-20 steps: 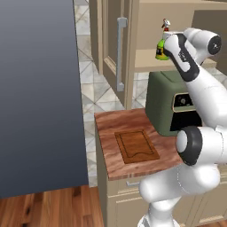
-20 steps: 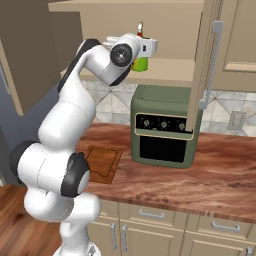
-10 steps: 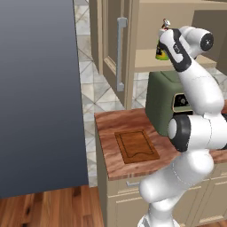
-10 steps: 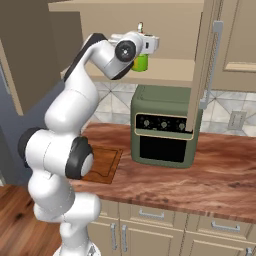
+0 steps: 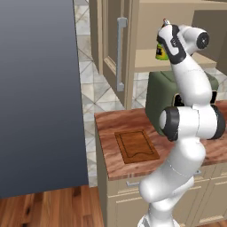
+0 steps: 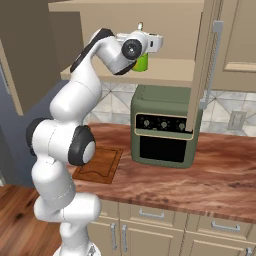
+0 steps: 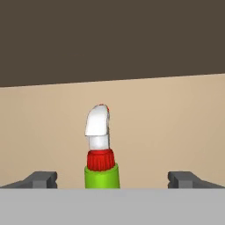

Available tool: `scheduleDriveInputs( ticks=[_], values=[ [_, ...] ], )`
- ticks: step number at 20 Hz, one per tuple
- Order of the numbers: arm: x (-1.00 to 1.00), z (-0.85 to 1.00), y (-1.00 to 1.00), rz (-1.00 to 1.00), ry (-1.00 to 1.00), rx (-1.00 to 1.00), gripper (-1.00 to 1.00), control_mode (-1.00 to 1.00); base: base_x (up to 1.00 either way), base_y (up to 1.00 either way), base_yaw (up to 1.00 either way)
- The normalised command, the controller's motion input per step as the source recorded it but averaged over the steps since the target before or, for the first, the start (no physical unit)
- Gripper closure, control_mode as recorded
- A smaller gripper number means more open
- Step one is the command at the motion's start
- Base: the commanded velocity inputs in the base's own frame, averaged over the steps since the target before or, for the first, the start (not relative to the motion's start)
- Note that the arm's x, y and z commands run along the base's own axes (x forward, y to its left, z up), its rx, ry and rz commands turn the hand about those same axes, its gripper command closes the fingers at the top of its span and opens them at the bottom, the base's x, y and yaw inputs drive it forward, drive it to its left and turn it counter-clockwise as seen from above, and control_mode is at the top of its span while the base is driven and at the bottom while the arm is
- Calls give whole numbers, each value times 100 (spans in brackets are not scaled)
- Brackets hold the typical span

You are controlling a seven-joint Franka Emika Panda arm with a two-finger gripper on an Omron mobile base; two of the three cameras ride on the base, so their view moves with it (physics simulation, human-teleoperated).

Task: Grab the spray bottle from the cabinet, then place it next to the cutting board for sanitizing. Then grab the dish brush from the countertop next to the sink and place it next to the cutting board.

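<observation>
The spray bottle (image 7: 101,170) stands upright on the cabinet shelf (image 6: 170,70), bright green with a red neck and a white trigger head. In the hand view it sits between my two wide-apart fingertips, touching neither; my gripper (image 7: 112,179) is open. The bottle (image 5: 160,51) shows as a green patch just left of the hand, and the bottle (image 6: 141,62) peeks out behind the hand from the right base. The cutting board (image 5: 137,146) lies flat on the countertop (image 6: 220,175), left of the oven. The dish brush is out of view.
An olive-green countertop oven (image 6: 165,131) stands under the shelf, right of the board. The open cabinet door (image 6: 207,60) with its grey bar handle hangs right of the hand. A tall dark-grey block (image 5: 37,97) fills the left side.
The arm has reached further into the cabinet, bringing the hand closer to the bottle. The jaws have stayed wide apart. The bottle has not moved.
</observation>
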Motion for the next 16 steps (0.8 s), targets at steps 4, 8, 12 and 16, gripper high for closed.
scheduleDriveInputs(
  ticks=[4, 8, 12, 16],
  values=[
    [3, -12, 3, 0, 0, -1, -100, -100, 0, 0, 0],
    [26, -12, 0, 0, 0, 0, -100, -100, 0, 0, 0],
    [28, -13, 12, 0, 0, -3, -100, -100, 0, 0, 0],
    [27, -8, 18, 0, 0, -4, 100, -100, 0, 0, 0]
  ],
)
